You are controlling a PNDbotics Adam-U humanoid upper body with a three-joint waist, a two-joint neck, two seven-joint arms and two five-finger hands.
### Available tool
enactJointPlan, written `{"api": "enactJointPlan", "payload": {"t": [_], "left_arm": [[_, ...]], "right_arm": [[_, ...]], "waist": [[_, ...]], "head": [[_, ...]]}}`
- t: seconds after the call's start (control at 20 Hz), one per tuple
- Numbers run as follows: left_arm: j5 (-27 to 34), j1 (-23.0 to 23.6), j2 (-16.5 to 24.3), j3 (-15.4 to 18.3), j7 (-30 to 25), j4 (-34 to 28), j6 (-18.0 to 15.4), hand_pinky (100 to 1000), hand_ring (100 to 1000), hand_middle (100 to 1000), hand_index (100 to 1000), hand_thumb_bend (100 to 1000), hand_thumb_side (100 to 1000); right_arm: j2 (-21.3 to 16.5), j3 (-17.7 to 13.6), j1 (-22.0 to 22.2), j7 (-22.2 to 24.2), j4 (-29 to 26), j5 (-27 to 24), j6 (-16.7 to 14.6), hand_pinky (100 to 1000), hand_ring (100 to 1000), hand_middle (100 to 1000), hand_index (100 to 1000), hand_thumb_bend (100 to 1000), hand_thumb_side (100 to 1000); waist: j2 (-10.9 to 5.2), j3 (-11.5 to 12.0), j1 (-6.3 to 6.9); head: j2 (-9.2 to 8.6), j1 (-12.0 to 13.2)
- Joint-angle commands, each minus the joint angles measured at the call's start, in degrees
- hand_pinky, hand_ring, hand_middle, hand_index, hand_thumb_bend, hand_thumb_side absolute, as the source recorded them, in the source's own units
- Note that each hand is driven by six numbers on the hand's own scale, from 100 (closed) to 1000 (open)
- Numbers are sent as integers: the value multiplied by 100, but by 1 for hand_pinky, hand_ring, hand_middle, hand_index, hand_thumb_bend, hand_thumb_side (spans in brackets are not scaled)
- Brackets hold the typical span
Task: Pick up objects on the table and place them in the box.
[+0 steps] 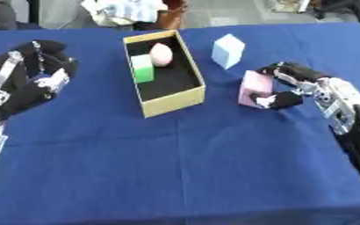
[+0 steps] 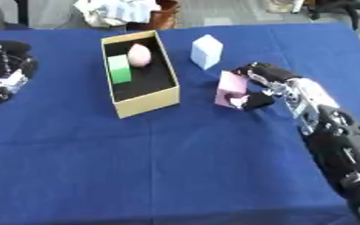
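Right hand (image 1: 284, 86) pinching pink block (image 1: 253, 88); pale blue cube (image 1: 228, 51) between it and box (image 1: 172, 101).

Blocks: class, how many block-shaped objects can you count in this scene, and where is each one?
3. A green block stands inside the box, a pale blue block sits on the cloth right of the box, and a pink block is in the right hand.

Pink block (image 1: 253, 88), near face partly hidden by right hand (image 1: 284, 90); left hand (image 2: 5, 72) cut by right-eye frame edge; far-edge clutter (image 1: 125, 11) cropped, indistinct.
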Motion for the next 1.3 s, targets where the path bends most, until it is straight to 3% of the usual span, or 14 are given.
{"api": "enactJointPlan", "payload": {"t": [0.05,0.1,0.15,0.45,0.7,0.9,1.3], "left_arm": [[48,-32,82,48,-18,-59,-5,635,610,602,770,360,477],[53,-31,78,49,-17,-61,-6,635,609,602,770,361,477],[60,-28,74,49,-17,-65,-7,634,609,601,770,358,478],[92,-11,52,61,-6,-112,-14,633,606,598,768,352,476],[115,-27,24,70,12,-155,-13,633,605,596,768,347,472],[154,-88,-30,58,16,-194,-19,631,602,594,767,343,472],[195,-200,-123,-15,-54,-229,-22,631,600,592,768,339,472]], "right_arm": [[-174,16,-115,-151,-368,-253,-49,759,755,504,839,101,489],[-185,47,-135,-168,-488,-344,-73,760,754,506,835,100,536],[-200,80,-153,-170,-611,-437,-91,761,754,507,835,100,470],[-201,329,-470,49,-1309,-1010,-141,766,757,516,839,100,428],[-115,453,-720,350,-1469,-1324,-51,767,758,523,844,100,418],[352,461,-1154,579,-1006,-1028,41,769,761,535,856,100,428],[1068,262,-1483,367,-46,304,-275,776,779,634,919,100,425]], "waist": [[-69,2,-6],[-71,5,-7],[-72,7,-8],[-74,51,-17],[-77,107,-13],[-59,329,-17],[-11,688,-26]], "head": [[28,0],[28,-2],[28,-3],[28,-38],[28,-90],[12,-244],[-103,-505]]}}
